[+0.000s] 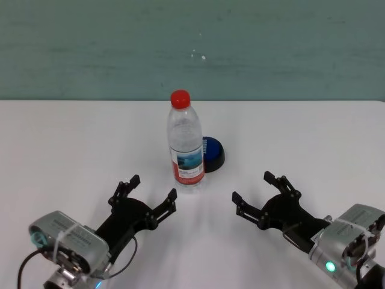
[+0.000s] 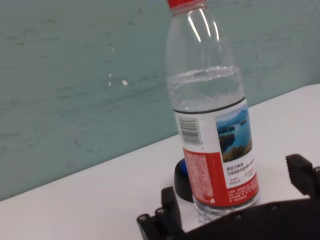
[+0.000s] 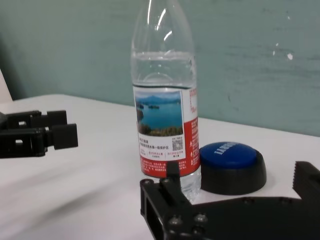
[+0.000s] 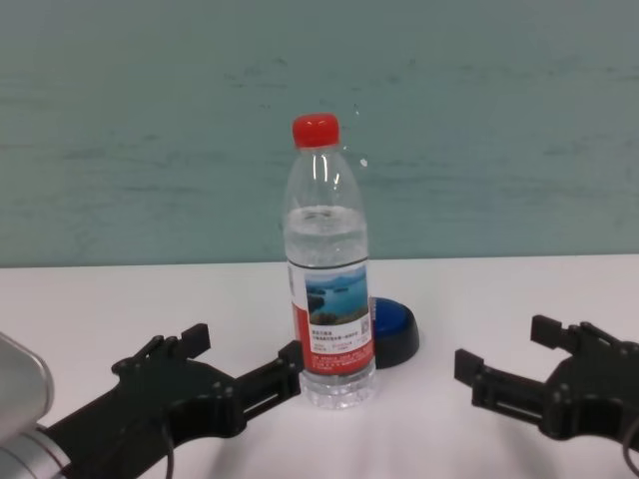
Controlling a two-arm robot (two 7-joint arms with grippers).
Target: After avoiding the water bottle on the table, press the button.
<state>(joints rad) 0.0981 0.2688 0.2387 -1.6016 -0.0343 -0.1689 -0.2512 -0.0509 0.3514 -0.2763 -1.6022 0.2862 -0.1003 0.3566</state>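
So: button (image 1: 212, 153) sits behind the water bottle (image 1: 185, 144), right side exposed.
Swing your right claw (image 1: 260, 194), spread and empty, wide around the bottle; left claw (image 1: 150, 194) spread too.

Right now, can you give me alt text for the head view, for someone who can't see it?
A water bottle with a red cap stands upright mid-table, partly hiding the blue button just behind it to its right. Both grippers rest open on the near side, empty: the left gripper close to the bottle's base, the right gripper farther off.
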